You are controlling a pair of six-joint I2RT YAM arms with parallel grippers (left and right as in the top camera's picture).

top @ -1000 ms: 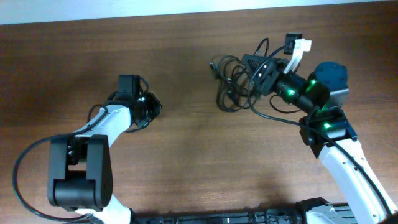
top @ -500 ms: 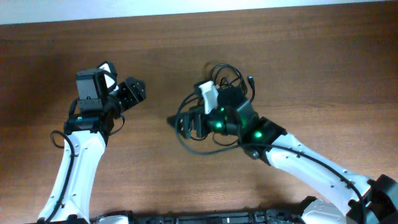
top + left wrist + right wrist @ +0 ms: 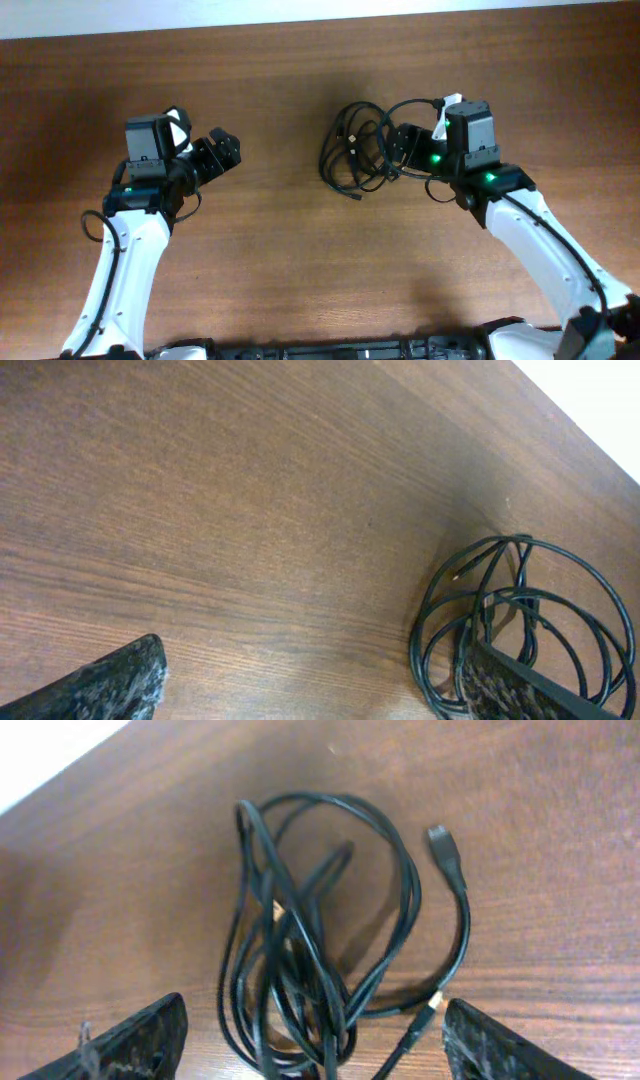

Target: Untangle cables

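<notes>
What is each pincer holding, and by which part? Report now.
Nothing is held. The left pincer is open and empty. The right pincer is open too, with the cables lying loose in front of it, unclamped.

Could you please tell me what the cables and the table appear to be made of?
The cables look like rubber or plastic-sheathed cord: black, smooth, with a faint sheen, bending in loose loops. One plug end seems moulded black plastic. The table looks like brown wood or wood-look laminate: streaky grain, matt finish; which one, the pictures leave open.
</notes>
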